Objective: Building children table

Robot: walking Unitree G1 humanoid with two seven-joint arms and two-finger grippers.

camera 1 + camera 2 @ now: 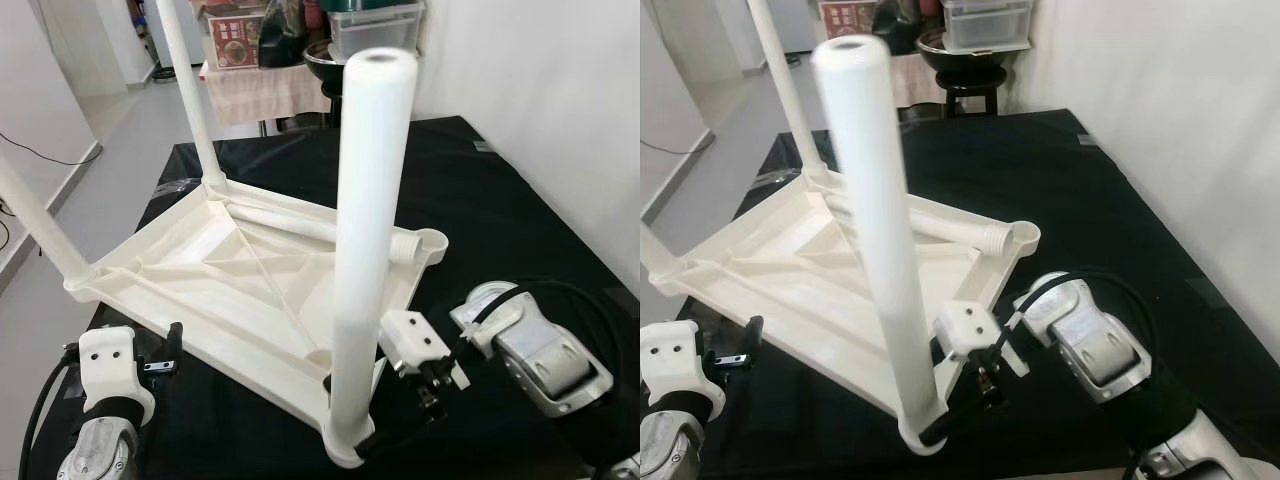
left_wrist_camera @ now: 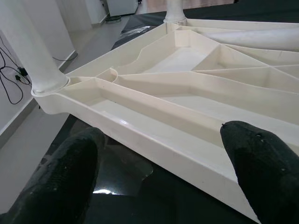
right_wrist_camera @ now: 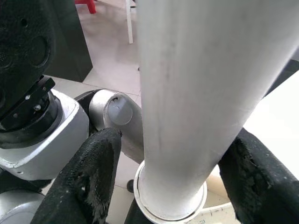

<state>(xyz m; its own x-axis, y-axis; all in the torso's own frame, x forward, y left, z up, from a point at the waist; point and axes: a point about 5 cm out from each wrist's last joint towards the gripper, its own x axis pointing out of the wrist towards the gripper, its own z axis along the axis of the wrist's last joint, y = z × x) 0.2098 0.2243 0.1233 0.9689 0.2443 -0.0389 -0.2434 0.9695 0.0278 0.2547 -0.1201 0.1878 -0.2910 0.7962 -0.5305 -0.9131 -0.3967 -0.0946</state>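
Right gripper (image 1: 372, 440) sits low at the near corner of the upturned white tabletop (image 1: 240, 285), its two black fingers (image 3: 91, 175) spread to either side of the base of the upright white leg (image 1: 365, 250) standing in that corner socket; in the right wrist view a finger shows on each side of the leg, and whether they actually press on it cannot be told. Left gripper (image 1: 172, 345) is beside the tabletop's near left edge, fingers (image 2: 261, 163) apart with nothing between them, pointed at the ribbed underside of the top just past that edge. That tabletop lies upside down on a black table (image 1: 500, 200), ribs facing up, somewhat tilted toward the robot. Two more white legs stand in sockets: one at the far corner (image 1: 190, 95) and one at the left corner (image 1: 40, 225), both leaning out of frame. A fourth leg (image 1: 300, 222) lies loose on its side across the ribbed underside, its end near the empty round socket (image 1: 428, 243) at the right corner. Beyond the black table, a small table draped in cloth (image 1: 265, 90) carries a box, and a dark stool beside it holds a dark bowl with a clear plastic tub (image 1: 375, 28) above it. A black cable (image 1: 45, 155) trails on the pale floor at the left
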